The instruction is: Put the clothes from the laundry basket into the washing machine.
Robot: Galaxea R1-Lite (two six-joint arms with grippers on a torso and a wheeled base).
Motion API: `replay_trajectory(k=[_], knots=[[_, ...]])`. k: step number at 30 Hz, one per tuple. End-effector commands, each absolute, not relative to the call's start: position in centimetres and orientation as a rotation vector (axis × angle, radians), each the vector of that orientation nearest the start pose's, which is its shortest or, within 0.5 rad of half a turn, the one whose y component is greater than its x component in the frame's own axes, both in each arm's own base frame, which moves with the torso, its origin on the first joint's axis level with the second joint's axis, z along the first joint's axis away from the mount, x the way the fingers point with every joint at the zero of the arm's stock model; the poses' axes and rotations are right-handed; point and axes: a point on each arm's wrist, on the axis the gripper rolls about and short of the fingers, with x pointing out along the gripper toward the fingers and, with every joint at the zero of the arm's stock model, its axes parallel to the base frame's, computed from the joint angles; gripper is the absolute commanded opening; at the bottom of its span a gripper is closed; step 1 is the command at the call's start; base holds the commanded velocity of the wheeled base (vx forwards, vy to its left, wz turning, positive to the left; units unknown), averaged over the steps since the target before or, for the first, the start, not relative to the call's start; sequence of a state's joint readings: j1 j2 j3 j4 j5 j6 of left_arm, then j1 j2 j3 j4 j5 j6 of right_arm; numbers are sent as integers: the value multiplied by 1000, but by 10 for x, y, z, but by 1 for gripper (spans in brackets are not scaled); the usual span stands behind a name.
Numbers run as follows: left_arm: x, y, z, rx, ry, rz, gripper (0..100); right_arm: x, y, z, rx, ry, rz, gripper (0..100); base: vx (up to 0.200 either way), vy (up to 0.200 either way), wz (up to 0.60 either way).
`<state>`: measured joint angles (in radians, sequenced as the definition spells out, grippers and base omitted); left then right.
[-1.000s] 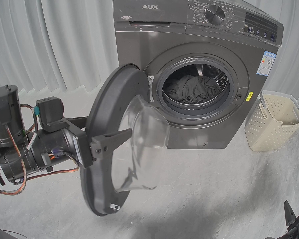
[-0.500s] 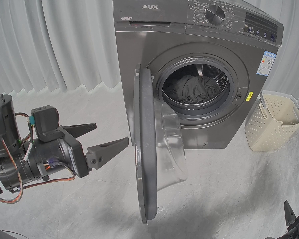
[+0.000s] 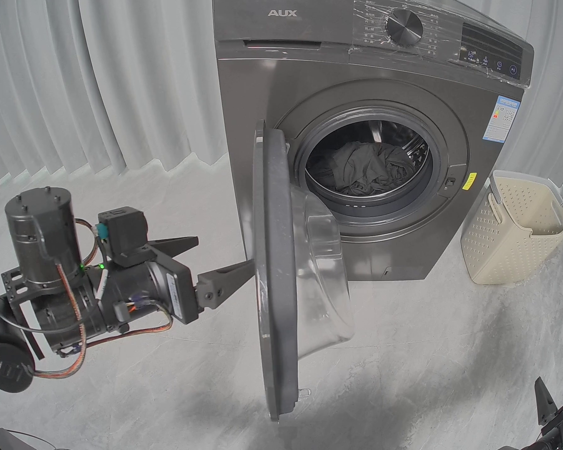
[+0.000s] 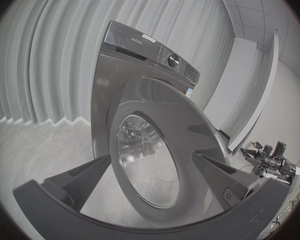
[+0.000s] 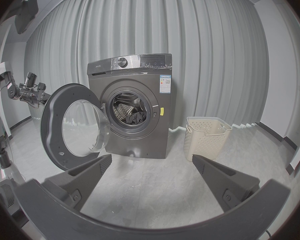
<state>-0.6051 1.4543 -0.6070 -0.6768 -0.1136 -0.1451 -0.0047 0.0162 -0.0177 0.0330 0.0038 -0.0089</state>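
Your left gripper (image 3: 222, 252) hangs at mid height on the left, just outside the washing machine's (image 3: 369, 64) door (image 3: 272, 270), with its fingers spread wide and nothing between them. In the head view the nearer fingertip (image 3: 249, 265) reaches the door's outer face, but you cannot tell whether it touches. In the left wrist view the round door stands close in front of the gripper, between the lines of the two fingers.

The door is open. It is hinged on the left side of the opening and swung out so that you see it nearly edge-on from the head camera, with its clear glass bowl (image 3: 322, 276) bulging toward the right.

The clothes (image 3: 363, 167) you are after lie inside the drum: a dark grey crumpled heap low in the round opening.

The laundry basket (image 3: 519, 232), cream and perforated, stands upright on the pale floor (image 3: 419, 357) just beside the machine's right side.

Your right gripper (image 5: 150, 157) sits low on the right, well apart from the machine and basket, facing both. Its fingers are also spread wide and hold nothing. A white pleated curtain (image 3: 94, 64) hangs behind the machine.
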Motion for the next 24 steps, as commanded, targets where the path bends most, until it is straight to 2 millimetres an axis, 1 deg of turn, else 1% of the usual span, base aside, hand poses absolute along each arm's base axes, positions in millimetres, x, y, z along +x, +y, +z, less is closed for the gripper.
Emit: replay_trajectory(k=[1, 4, 5, 6, 10, 11, 12, 13, 14, 15, 19, 24], knots=[[221, -166, 177, -90, 247, -701, 100, -23, 0, 76, -9, 26, 0, 100, 0, 0, 0], [230, -178, 174, -98, 214, -685, 100, -23, 0, 76, -9, 26, 0, 100, 0, 0, 0], [230, -178, 174, -98, 214, -685, 100, -23, 0, 76, -9, 26, 0, 100, 0, 0, 0], [237, -184, 174, -101, 201, -683, 100, -23, 0, 76, -9, 26, 0, 100, 0, 0, 0], [252, -196, 177, -108, 185, -685, 100, -23, 0, 76, -9, 26, 0, 100, 0, 0, 0], [253, -197, 177, -108, 184, -685, 100, -23, 0, 76, -9, 28, 0, 100, 0, 0, 0], [257, -203, 176, -108, 183, -691, 100, -23, 0, 76, -9, 26, 0, 100, 0, 0, 0], [257, -203, 176, -108, 183, -691, 100, -23, 0, 76, -9, 26, 0, 100, 0, 0, 0], [260, -209, 175, -109, 184, -702, 100, -23, 0, 76, -9, 28, 0, 100, 0, 0, 0], [268, -215, 173, -112, 182, -702, 100, -23, 0, 76, -9, 26, 0, 100, 0, 0, 0], [281, -226, 168, -115, 176, -702, 100, -23, 0, 76, -9, 26, 0, 100, 0, 0, 0], [292, -238, 176, -128, 136, -705, 100, -23, 0, 76, -9, 26, 0, 100, 0, 0, 0]])
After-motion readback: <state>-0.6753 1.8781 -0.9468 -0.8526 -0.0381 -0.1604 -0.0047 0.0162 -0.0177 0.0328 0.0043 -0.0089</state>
